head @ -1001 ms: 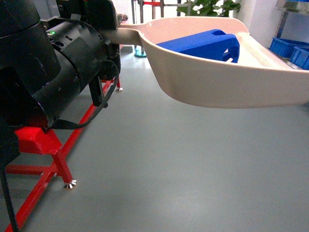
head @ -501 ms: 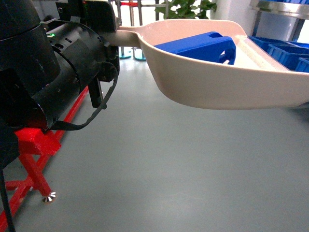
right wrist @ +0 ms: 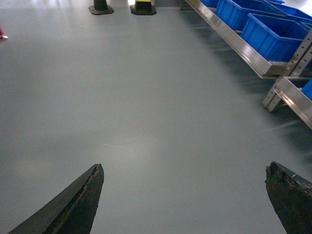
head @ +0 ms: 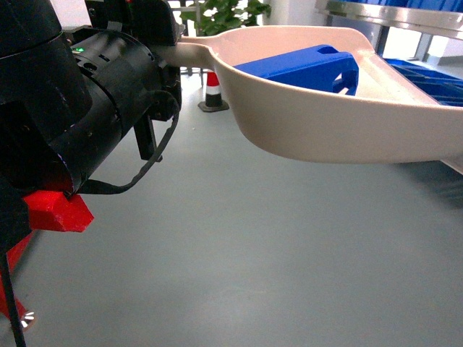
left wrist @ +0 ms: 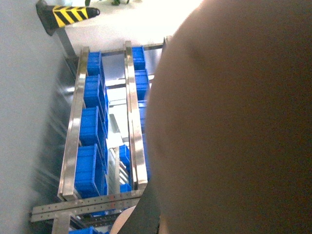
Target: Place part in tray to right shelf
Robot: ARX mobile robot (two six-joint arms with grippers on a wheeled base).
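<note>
The right gripper hangs with its fingers spread wide over bare grey floor. The left gripper's grip is hidden; its arm meets the tray handle. The part lies inside the tray, near steel racks with blue crates.

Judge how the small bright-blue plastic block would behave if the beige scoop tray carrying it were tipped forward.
The small bright-blue plastic block lies loose inside the beige plastic scoop tray, nothing gripping it, so it would probably slide toward the open front lip. Both surfaces look smooth, suggesting little friction. Its flat, blocky faces make rolling unlikely.
</note>
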